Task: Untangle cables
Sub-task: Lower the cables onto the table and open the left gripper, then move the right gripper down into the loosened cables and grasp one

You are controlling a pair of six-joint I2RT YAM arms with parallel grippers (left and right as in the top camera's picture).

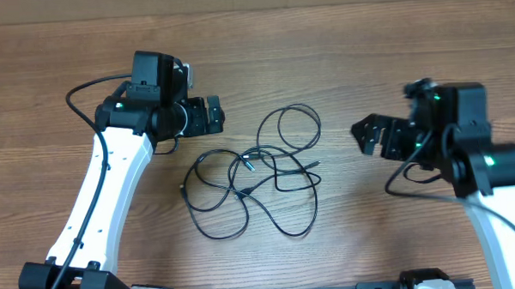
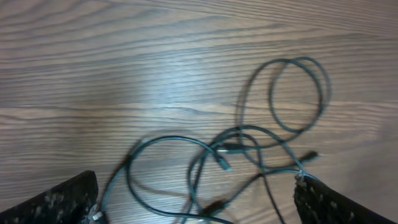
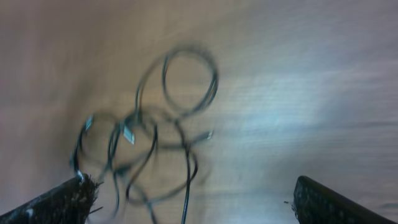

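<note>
The cables [image 1: 254, 170] are thin black cords looped together in a loose tangle at the middle of the wooden table, with small plugs near the centre. My left gripper [image 1: 213, 115] is open and empty, above and to the left of the tangle. My right gripper [image 1: 369, 134] is open and empty, to the right of it. The tangle shows in the left wrist view [image 2: 249, 149] between the spread fingers [image 2: 196, 208]. It shows blurred in the right wrist view [image 3: 155, 130], in the left part of the gap between the fingers [image 3: 193, 202].
The wooden table [image 1: 254, 42] is all that surrounds the tangle. A thicker black robot cable [image 1: 84, 99] arcs beside the left arm, and another [image 1: 405, 178] hangs by the right arm.
</note>
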